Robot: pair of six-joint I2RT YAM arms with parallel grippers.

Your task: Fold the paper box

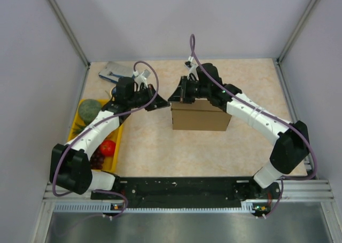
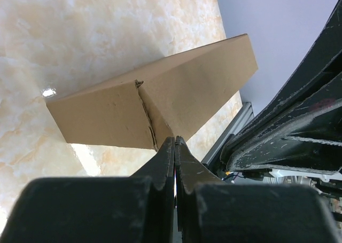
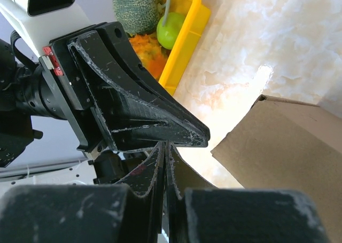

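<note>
Apparently the folding is nearly or wholly done. The plain brown corrugated cardboard paper box [image 1: 200,120] stands on the pale marbled table [image 1: 160,152] as a rectangular carton with its walls up, not as a flat sheet. Its top looks shut, but the right arm covers part of the lid from above, so I cannot tell whether the last flap is fully tucked.

The left gripper [image 2: 175,144] is clenched on nothing, its tips pressed together. The box sits straight ahead of it, and the nearest corner, with a slightly ragged seam running down it, is just beyond the fingertips.

The right gripper [image 3: 164,149] is also clenched and empty. The box's corner lies just ahead of it and off to one side, and the left gripper's black fingers cross close in front. A yellow plastic tray [image 3: 188,42] of fruit lies well beyond them.

What remains, I judge, is at most pressing that corner or lid snug and then drawing both arms clear.
</note>
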